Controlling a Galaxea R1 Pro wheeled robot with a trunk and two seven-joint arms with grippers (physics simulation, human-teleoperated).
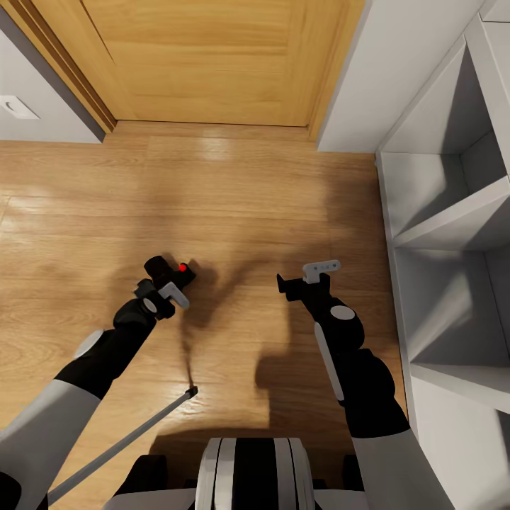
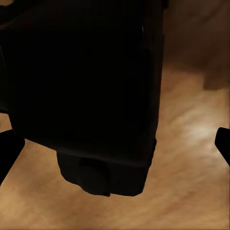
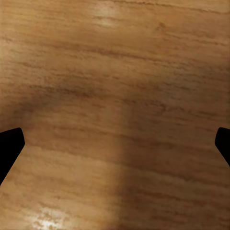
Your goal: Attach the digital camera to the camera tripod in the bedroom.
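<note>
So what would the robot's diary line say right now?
left tool: open around digital camera | right tool: open, nothing held | below: wood floor | ahead: oak door

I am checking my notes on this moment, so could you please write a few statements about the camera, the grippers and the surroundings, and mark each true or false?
1. The left gripper is open around the digital camera. True.
2. The right gripper holds a tripod leg. False: it is empty and open above the wood floor.
3. A wooden door stands ahead of the robot. True.
4. The white shelves stand on the robot's left. False: they are on its right.
</note>
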